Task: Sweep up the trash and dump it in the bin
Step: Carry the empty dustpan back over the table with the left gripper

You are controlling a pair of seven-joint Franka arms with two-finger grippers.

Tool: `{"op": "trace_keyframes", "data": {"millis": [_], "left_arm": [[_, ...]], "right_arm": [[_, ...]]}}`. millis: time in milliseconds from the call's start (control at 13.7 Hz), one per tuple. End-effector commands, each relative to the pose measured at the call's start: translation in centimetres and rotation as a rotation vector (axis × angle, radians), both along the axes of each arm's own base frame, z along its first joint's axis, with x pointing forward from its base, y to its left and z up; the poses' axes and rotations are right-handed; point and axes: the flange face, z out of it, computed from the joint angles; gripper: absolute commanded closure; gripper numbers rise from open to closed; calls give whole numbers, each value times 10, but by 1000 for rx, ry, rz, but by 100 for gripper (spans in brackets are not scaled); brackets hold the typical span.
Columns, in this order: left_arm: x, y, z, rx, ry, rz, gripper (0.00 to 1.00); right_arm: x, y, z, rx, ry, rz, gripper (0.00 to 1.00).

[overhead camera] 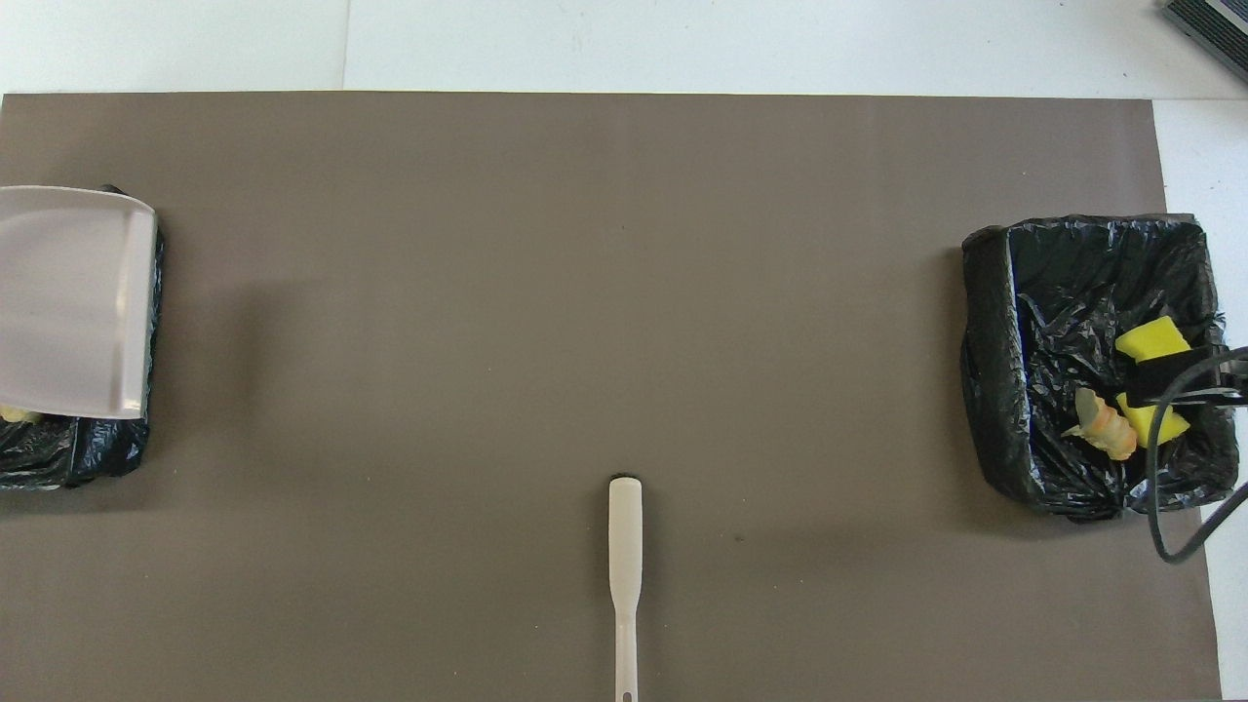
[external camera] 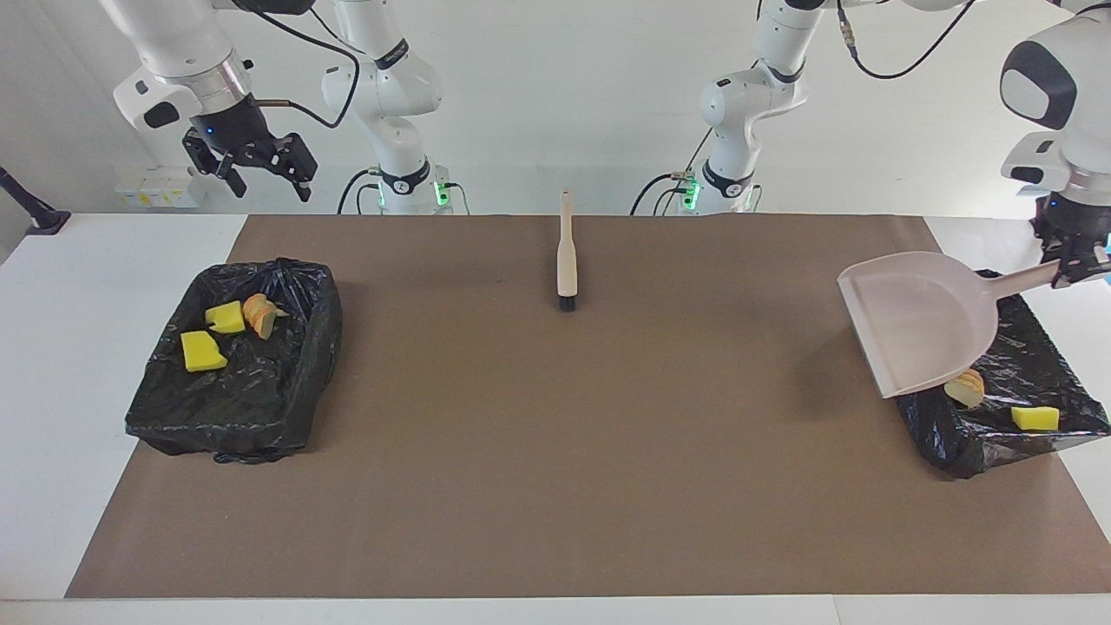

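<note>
Holding the dustpan [external camera: 920, 321] raised over the bin [external camera: 1033, 425] at the left arm's end, pan empty.

Left gripper [external camera: 1076, 265] is clamped narrow on the dustpan's handle tip; the handle's long axis runs from the hand down toward table centre, with the open lip pointing away from the hand and tilted low, probably as the empty pan is carried toward table centre. Trash visible under the pan: a tan lump [external camera: 965, 388] and a yellow sponge piece [external camera: 1035, 417]. Right gripper [external camera: 252, 169] waits aloft, jaws spread wide, above the second bin [external camera: 234, 417], which holds more trash [external camera: 202, 351]. Brush [external camera: 567, 260] lies untouched mid-table, its bristle end pointing away from the robots.
</note>
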Motion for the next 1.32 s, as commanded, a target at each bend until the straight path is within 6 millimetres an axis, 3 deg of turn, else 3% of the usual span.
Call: {"op": "trace_keyframes", "data": {"millis": [0,146,293,732,1025,1171,1245], "left_arm": [[-37,-67,-16,-62,-12,117,100],[-56,-113,-30,-132,-44,281,100],[-63,-168,-36,-161,-68,364,100],[-107,-349,-62,-285,-144,763,100],[-140,-456,-116,-306,-193,1053,100],[-144,-490,-154,-333,-214,1172,100],[-141,-498,-171,-341,-218,1211,100]], "right_arm": [[-8,0,1,13,0,23,0],[-9,-2,0,14,9,20,0],[-10,-1,-1,15,14,20,0],[-9,-2,-1,14,4,19,0],[-10,-2,0,14,11,19,0],[-9,-1,-1,14,6,20,0],[-9,-1,-1,14,3,20,0]]}}
